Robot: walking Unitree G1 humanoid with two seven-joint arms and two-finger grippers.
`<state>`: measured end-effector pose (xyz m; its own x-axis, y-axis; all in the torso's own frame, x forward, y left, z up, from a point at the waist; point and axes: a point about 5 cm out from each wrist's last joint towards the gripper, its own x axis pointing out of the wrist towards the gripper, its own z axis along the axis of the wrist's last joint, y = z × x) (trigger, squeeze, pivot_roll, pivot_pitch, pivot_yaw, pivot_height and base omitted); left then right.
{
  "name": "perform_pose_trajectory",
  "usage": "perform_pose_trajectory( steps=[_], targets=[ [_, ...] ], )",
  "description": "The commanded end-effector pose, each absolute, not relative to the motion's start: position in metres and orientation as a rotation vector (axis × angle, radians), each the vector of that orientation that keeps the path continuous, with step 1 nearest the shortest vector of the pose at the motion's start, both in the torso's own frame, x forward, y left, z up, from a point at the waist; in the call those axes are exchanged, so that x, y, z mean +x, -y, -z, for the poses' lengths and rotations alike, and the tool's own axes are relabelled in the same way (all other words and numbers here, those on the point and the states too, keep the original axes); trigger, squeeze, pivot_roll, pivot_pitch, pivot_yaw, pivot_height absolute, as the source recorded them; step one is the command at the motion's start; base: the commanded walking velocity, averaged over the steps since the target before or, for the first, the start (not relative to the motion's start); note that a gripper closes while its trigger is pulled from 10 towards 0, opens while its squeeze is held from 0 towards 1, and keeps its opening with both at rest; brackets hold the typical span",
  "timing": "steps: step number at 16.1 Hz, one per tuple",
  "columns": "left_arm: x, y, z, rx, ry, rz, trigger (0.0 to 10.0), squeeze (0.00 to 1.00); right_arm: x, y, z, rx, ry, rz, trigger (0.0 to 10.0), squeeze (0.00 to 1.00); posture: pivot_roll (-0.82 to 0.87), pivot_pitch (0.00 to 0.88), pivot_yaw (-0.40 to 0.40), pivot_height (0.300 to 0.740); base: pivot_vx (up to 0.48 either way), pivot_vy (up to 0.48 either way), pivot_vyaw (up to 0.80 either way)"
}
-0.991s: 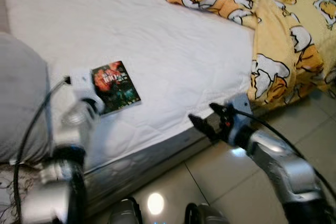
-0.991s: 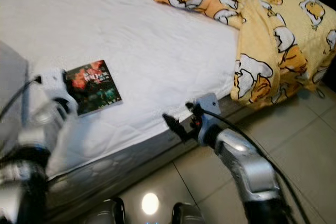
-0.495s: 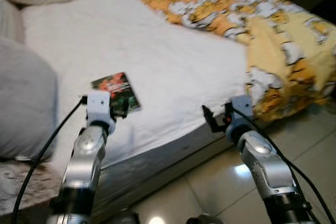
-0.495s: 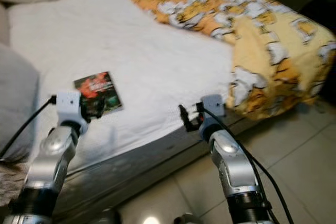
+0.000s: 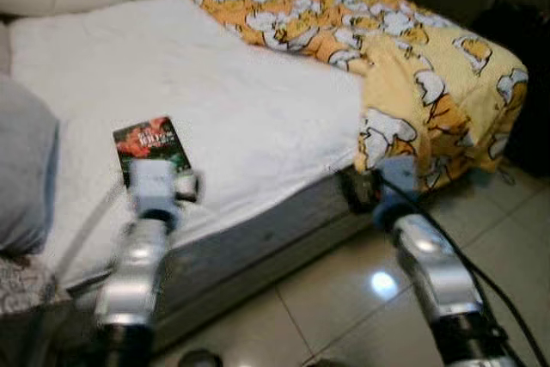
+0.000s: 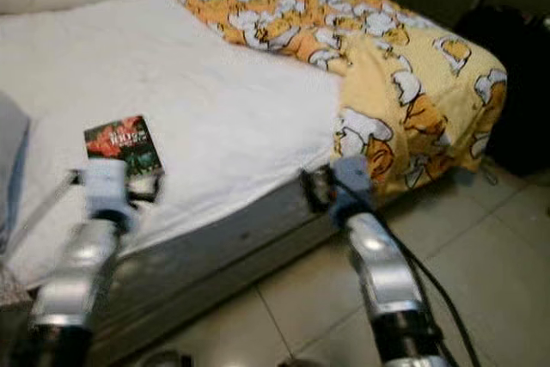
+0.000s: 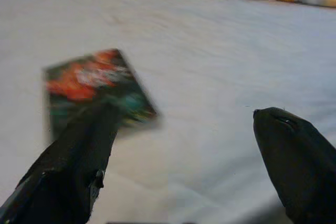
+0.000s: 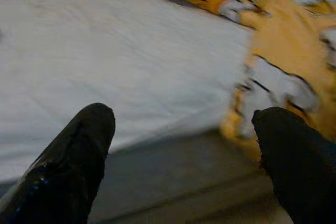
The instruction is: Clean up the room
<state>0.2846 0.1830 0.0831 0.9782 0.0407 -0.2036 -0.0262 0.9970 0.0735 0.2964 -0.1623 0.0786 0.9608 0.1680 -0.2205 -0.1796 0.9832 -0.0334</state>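
One book (image 5: 149, 148) lay near the bed (image 5: 258, 109) edge, so the left gripper (image 7: 184, 145) hung spread just short of it, while the right gripper (image 8: 181, 145), also spread, faced the mattress side.

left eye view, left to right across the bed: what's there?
Grey pillow → book with the left end effector just below it → bare white mattress → right end effector → yellow patterned blanket.
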Motion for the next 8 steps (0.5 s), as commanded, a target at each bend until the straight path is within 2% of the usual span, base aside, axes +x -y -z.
perform_pose_trajectory(
  steps=[1, 4, 8],
  targets=[
    [0.2845, -0.1892, -0.0899, 0.098, -0.188, -0.056, 10.0, 1.00, 0.2985, 0.1585, -0.0804, -0.022, -0.202, -0.179, 10.0, 0.00, -0.03, 0.000, -0.033, 0.740, 0.000, -0.322, 0.00],
    [0.2836, -0.1941, -0.0911, 0.109, -0.186, -0.065, 10.0, 1.00, 0.2970, 0.1512, -0.0778, 0.010, -0.208, -0.201, 10.0, 0.00, -0.02, 0.000, -0.026, 0.740, 0.000, -0.324, 0.00],
    [0.2843, -0.1857, -0.0977, 0.086, -0.141, -0.022, 10.0, 1.00, 0.2970, 0.1502, -0.0770, 0.010, -0.204, -0.207, 10.0, 0.00, -0.03, 0.000, -0.030, 0.740, 0.000, 0.000, 0.00]
  ],
)
